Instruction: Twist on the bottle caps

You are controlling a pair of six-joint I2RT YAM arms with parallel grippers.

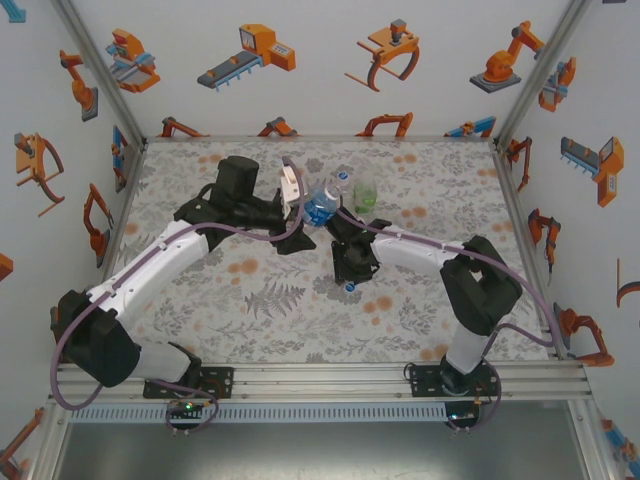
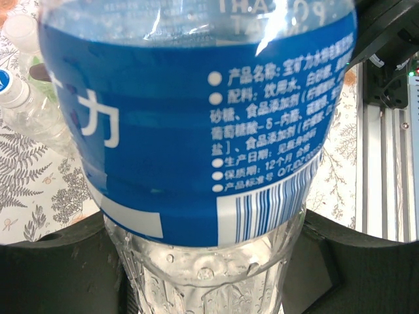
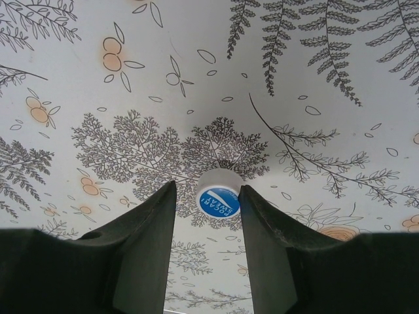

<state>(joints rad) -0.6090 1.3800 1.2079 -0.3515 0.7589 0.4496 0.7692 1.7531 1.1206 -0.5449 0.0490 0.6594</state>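
Late stage, by the look of it. Left gripper (image 1: pixel 303 216) clamped on blue bottle (image 2: pixel 196 131). Right gripper (image 3: pixel 207 190) jaws apart, straddling cap (image 3: pixel 218 198) on table (image 3: pixel 366 59) just beyond its fingertips, not yet pinched. Pick-up and screwing left. Green bottle (image 1: pixel 366 193) and clear bottle (image 1: pixel 343 180) just past left gripper, caps on.

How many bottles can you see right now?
3. The blue-label bottle is clamped in the left gripper. The plain clear bottle and the green-tinted bottle stand close together just beyond it. None appears hidden.
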